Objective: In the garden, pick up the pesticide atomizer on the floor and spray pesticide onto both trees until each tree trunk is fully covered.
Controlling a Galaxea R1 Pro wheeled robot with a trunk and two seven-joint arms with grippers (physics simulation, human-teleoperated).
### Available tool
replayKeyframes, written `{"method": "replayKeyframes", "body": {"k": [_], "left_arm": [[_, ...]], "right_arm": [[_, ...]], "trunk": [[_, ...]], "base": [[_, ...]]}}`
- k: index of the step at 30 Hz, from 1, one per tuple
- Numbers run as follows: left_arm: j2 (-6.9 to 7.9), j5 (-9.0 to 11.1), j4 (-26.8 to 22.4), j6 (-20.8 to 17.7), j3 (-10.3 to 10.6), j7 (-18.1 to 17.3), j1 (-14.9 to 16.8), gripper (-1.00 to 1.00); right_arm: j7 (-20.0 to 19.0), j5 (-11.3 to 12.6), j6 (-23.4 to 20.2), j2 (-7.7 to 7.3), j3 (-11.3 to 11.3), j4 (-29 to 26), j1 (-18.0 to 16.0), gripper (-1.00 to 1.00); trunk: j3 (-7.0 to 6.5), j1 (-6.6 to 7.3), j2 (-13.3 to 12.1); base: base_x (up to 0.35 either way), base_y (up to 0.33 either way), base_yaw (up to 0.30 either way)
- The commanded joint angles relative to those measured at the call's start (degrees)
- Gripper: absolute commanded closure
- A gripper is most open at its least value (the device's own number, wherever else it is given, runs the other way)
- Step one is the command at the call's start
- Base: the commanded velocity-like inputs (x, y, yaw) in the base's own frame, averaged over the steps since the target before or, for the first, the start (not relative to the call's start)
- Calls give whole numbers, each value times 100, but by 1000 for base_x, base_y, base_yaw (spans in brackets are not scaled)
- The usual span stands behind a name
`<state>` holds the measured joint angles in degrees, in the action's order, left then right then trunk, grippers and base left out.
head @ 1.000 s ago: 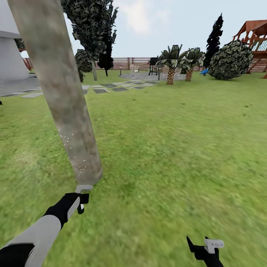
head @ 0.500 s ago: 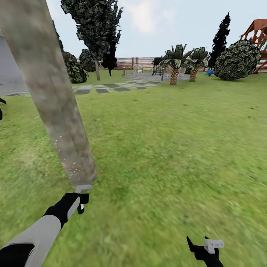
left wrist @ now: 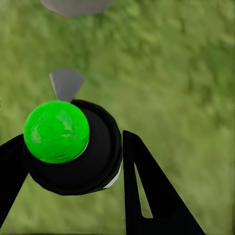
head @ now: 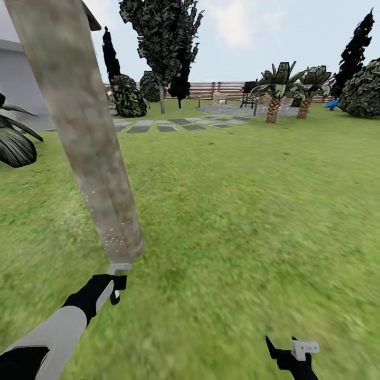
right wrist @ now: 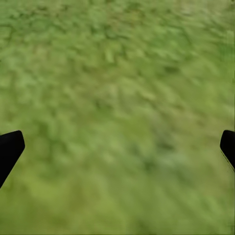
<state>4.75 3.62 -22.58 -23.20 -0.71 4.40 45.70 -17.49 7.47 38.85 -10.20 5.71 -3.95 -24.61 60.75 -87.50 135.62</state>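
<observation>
Garden lawn [head: 248, 211] of green grass extended to a brown slatted fence [head: 221, 89] at the far edge, with stepping stones [head: 169, 125] and two small palms [head: 287, 89] in the distance. Thick tree trunk [head: 79, 126], mottled grey-tan, rose tilted across the left of the head view, its base met the grass just ahead of the left arm. Pesticide [head: 108, 235] appeared as sparse pale specks on the lower trunk; the upper bark carried none that could be made out. Left gripper [head: 115, 287] was closed around the pesticide atomizer [left wrist: 73, 147]: in the left wrist view a black rounded body with a bright green ball [left wrist: 56, 131] on it sat clamped between the two dark fingers [left wrist: 147, 191], a grey nozzle tip [left wrist: 66, 83] projecting beyond. The atomizer's pale head [head: 119, 268] lay just beside the trunk base. Right gripper [head: 287, 351] hung low over bare grass, well apart from the trunk, its fingertips [right wrist: 10, 147] spread wide with nothing between them.
</observation>
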Motion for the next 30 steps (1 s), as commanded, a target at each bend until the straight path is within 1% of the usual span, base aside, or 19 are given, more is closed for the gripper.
{"method": "replayKeyframes", "body": {"k": [1,11,19,30], "left_arm": [[0,-2,0,0,0,0,0,100],[2,-10,0,0,0,0,0,100],[3,-11,0,0,0,0,0,100],[4,-10,0,0,0,0,0,100]], "right_arm": [[0,0,0,0,0,0,0,-100],[0,0,0,0,0,0,0,-100],[0,0,0,1,0,0,0,-100],[0,0,0,0,0,0,0,-100]], "trunk": [[0,0,0],[0,0,0],[0,0,0],[0,0,0]], "base": [[107,-276,279],[107,-276,273],[101,-276,50],[79,-276,264]]}}
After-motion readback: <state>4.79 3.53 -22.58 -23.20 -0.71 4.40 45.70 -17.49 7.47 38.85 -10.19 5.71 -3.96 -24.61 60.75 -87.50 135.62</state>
